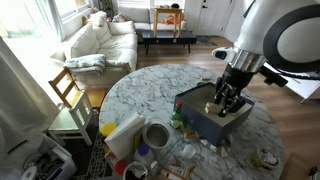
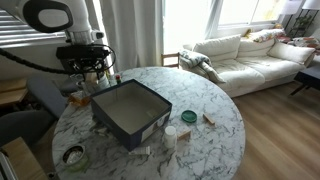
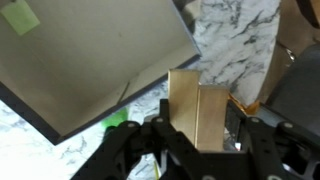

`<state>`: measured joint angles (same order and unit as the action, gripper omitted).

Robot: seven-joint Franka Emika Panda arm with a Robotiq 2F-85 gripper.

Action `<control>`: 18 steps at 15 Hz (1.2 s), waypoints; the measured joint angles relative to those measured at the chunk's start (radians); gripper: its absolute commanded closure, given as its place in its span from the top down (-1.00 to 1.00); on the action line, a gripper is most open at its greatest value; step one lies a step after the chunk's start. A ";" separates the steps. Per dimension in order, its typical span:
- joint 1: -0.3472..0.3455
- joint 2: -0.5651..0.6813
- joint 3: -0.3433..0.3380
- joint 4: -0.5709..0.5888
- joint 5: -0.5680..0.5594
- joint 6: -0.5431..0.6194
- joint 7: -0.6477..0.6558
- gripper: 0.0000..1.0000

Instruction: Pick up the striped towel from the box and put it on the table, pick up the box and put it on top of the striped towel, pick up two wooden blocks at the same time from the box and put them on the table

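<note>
A dark navy box [image 2: 120, 126] stands near the centre of the round marble table [image 2: 222, 95]. Its beige inside shows only a small green square [image 3: 20, 18], at the upper left of the wrist view. At lower centre, the claw [image 3: 196, 135] is clamped on two wooden blocks [image 3: 196, 100], side by side, at the box's corner.
</note>
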<state>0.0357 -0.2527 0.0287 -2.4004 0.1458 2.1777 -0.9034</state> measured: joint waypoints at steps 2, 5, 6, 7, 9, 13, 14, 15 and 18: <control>0.044 -0.060 -0.003 -0.048 0.087 -0.049 -0.011 -0.40; 0.097 -0.119 -0.004 -0.123 0.144 -0.135 -0.011 -0.40; 0.111 -0.130 -0.003 -0.151 0.146 -0.153 -0.010 -0.40; 0.121 -0.136 -0.002 -0.182 0.146 -0.158 -0.007 -0.40; 0.138 -0.136 0.011 -0.246 0.146 -0.127 0.009 -0.40; 0.189 -0.105 0.048 -0.369 0.152 0.138 0.055 -0.40; 0.203 -0.081 0.056 -0.372 0.152 0.203 0.067 -0.40; 0.215 -0.051 0.064 -0.372 0.152 0.266 0.081 -0.40; 0.246 0.051 0.079 -0.371 0.150 0.394 0.107 -0.40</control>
<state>0.2817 -0.2016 0.1076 -2.7711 0.2961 2.5715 -0.7964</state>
